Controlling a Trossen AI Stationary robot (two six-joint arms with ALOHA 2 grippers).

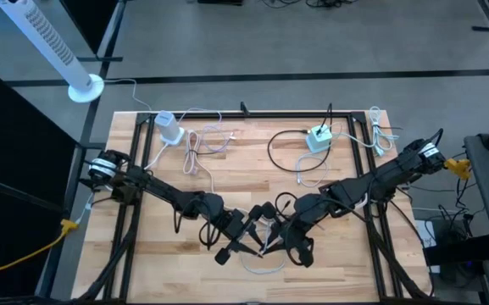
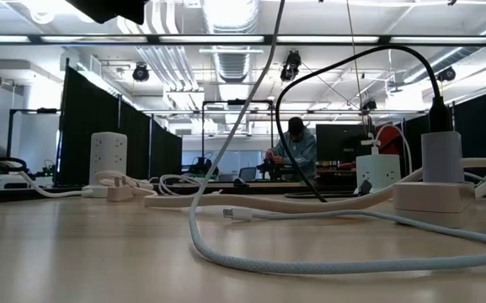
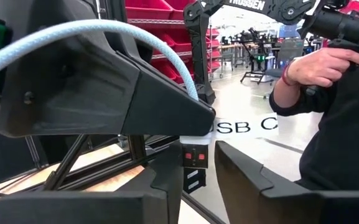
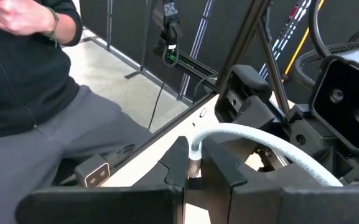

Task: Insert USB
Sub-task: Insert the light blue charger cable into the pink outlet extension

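Observation:
A white braided cable [image 4: 260, 138] has one end in my right gripper [image 4: 195, 169], which is shut on it above the table's near middle [image 1: 276, 237]. From there the cable arcs up and back over the gripper, then hangs down to a loop on the table [image 2: 226, 252]. Its free plug [image 2: 237, 214] lies flat on the wood. My left gripper [image 3: 199, 180] faces the right one at close range [image 1: 248, 230]. It is level and open, with a gap between its fingers and the plug of the cable's held end between them. My right gripper pinches the cable's end [image 4: 195, 160] between its two fingers, where the white sheath meets a short grey piece. The cable leaves the fingertips upward and bends back over the gripper. The held end is clear of the table, and the rest hangs slack.
A white charger [image 1: 169, 127] stands at the far left. A pale block [image 1: 318, 138] with a black cable plugged in stands at the far right. Loose white cables [image 1: 197, 151] [image 1: 380, 135] lie near them. A person [image 4: 30, 74] stands at the table's near edge.

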